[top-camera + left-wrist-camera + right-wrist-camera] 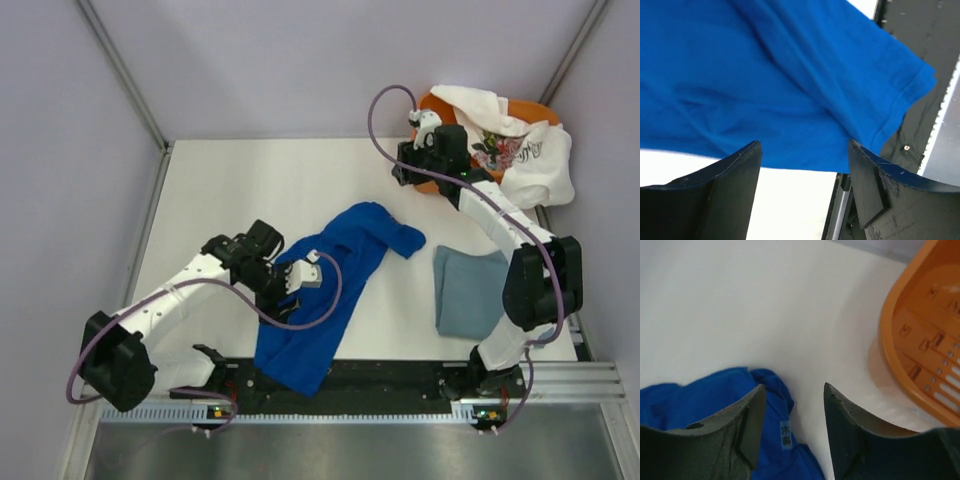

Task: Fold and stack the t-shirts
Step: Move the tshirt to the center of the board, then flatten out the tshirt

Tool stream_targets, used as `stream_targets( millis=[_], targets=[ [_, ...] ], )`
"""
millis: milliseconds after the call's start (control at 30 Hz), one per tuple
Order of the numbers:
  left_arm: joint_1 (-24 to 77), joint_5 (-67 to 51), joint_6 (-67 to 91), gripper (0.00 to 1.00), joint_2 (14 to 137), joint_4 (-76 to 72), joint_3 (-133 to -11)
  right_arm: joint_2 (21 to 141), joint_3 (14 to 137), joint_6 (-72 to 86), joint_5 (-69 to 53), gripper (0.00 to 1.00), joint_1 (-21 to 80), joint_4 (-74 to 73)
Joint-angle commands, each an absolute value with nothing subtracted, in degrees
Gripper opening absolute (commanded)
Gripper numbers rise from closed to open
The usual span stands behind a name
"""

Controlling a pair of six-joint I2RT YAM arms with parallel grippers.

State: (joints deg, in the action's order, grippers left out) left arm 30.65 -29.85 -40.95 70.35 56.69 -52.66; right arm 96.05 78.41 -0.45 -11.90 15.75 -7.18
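One blue tee (pixel 340 260) beneath left pincer (pixel 805 142)

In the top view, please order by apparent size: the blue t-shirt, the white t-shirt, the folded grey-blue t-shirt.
The blue t-shirt
white t-shirt, only slightly smaller, so unsure
folded grey-blue t-shirt, clearly smallest

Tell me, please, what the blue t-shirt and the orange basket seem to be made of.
The blue t-shirt looks like soft, matte knit cloth, probably cotton jersey: it drapes and creases loosely, and the left wrist view shows a stitched hem. The orange basket looks like moulded plastic, smooth with a slight sheen: it has a stiff rounded rim and neat slots cut in its wall.
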Motion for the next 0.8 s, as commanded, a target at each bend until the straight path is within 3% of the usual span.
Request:
stream_targets(
  millis=[0,133,333,467,767],
  targets=[
    [36.8,-33.3,-44.4,0.74,70.1,59.0,-50.1,91.9,74.5,3.0,-11.4,0.53,17.4,-16.6],
    [40.1,-32.4,-44.1,0.74,72.8,57.4,-46.7,92.5,71.4,-1.6,-14.9,0.63,23.5,-15.0],
    [45.5,-31.5,-43.0,0.75,75.7,53.9,-45.3,98.5,77.0,-4.5,-17.0,0.64,31.0,-14.5],
    [46.2,-27.3,-40.2,0.71,79.4,49.9,-43.9,101.8,78.8,-12.9,-16.8,0.64,36.3,-13.7],
    [47.8,-25.3,-39.1,0.65,82.7,47.5,-42.6,109.6,82.1,-15.7,-16.4,0.63,37.9,-15.1]
  ],
)
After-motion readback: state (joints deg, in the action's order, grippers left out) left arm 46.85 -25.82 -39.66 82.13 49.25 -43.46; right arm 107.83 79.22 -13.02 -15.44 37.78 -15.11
